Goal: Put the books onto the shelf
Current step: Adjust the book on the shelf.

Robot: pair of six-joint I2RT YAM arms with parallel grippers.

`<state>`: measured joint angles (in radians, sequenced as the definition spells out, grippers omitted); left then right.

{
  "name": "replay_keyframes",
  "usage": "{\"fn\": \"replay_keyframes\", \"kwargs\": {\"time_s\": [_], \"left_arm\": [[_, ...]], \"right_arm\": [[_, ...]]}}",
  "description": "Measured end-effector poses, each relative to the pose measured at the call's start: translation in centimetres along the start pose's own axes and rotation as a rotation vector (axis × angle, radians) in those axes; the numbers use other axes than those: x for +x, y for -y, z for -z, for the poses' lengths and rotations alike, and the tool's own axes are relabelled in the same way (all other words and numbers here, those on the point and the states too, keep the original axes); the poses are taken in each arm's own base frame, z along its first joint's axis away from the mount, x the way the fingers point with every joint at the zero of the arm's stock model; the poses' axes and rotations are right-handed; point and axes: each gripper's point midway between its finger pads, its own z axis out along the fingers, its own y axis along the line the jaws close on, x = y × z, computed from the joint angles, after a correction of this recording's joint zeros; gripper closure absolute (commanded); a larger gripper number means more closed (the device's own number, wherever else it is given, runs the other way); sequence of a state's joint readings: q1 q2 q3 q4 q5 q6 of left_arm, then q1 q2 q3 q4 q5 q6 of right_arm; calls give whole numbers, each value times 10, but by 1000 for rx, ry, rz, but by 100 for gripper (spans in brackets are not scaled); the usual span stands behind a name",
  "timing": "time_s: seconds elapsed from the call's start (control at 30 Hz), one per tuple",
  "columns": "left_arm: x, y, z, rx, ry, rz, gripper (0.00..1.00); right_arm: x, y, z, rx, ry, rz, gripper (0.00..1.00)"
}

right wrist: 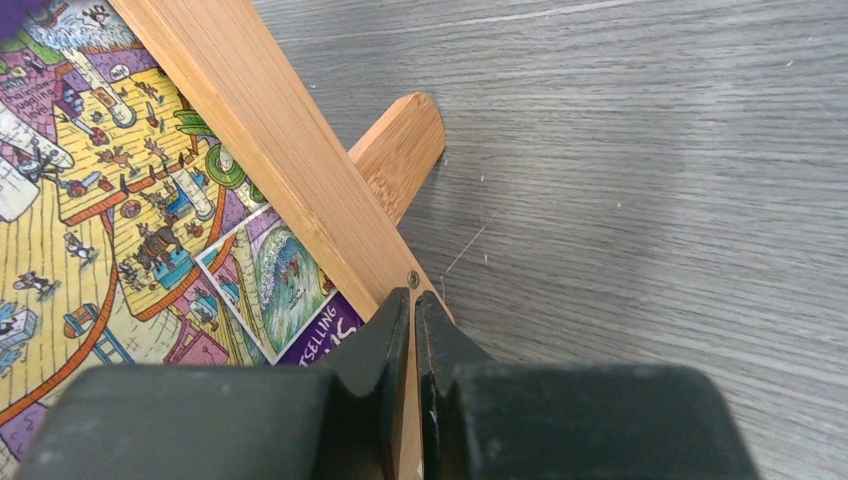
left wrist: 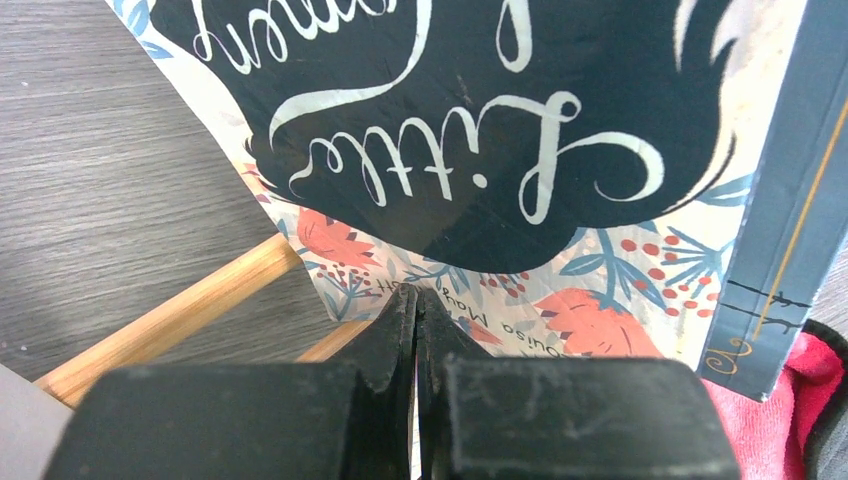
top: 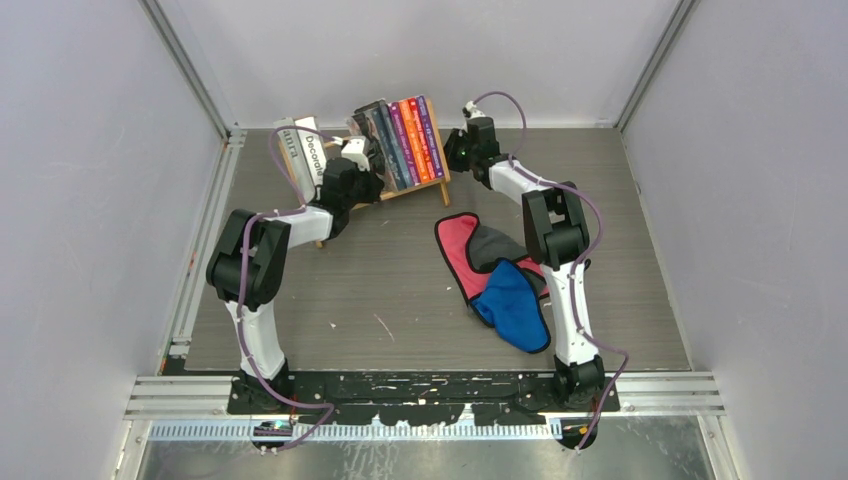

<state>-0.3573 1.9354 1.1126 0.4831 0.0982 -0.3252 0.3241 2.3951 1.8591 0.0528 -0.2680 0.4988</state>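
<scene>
Books stood packed in the shelf (top: 410, 190) at the back of the bench (top: 380, 290) as your two arms reached in from either end. The large grey book (top: 290, 145) and the white-and-brown "Decorate" (top: 312, 158) leaned at the left, and a row of slimmer paperbacks (top: 412, 140), with dark, orange, pink and purple spines, tilted against the right end piece. Your left hand (left wrist: 417, 300) was at the left of that row, its fingers pressed flat together with nothing between them. The tips sat right at the lower edge of the floral cover (left wrist: 520, 150) lettered "Little", which stood beside a blue-grey book (left wrist: 790, 180), and a pale wooden rail (left wrist: 170, 315) of the shelf ran beneath it. Your right hand (right wrist: 412, 300) was at the shelf's opposite end, its fingers drawn nearly together with only a sliver of gap, the tips on the outer face of the slanting end piece (right wrist: 260, 140) just by a small screw; whether they pinched the wood could not be told from the wrist view. Behind that end piece showed the cartoon-covered purple book (right wrist: 120, 200), and a rounded foot (right wrist: 400, 150) poked out onto the bench. Near your right arm, close by the shelf's right front foot, lay a red cloth (top: 455, 250), a grey cloth (top: 490, 245) on it, and a blue cloth (top: 512, 305)
</scene>
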Motion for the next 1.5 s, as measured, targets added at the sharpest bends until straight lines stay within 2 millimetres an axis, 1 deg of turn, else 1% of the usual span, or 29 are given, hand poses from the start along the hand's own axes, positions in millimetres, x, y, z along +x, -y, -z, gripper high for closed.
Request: {"fn": "replay_keyframes", "kwargs": {"time_s": [0.53, 0.63, 0.87, 1.13, 1.33, 1.5], "left_arm": [[-1, 11, -1, 73, -4, 12, 100], [-1, 10, -1, 67, -8, 12, 100], [1, 1, -3, -32, -33, 11, 100], [-3, -13, -2, -199, 8, 12, 100], [-14, -33, 4, -330, 62, 11, 100], [-28, -47, 8, -421, 115, 9, 100]], "right_arm": [[2, 0, 2, -1, 5, -3, 87], [1, 1, 3, 0, 10, -2, 87], [1, 1, 3, -1, 14, -1, 87], [2, 0, 3, -1, 13, 1, 87], [6, -7, 1, -10, 6, 9, 87], [10, -13, 0, -18, -1, 14, 87]]}}
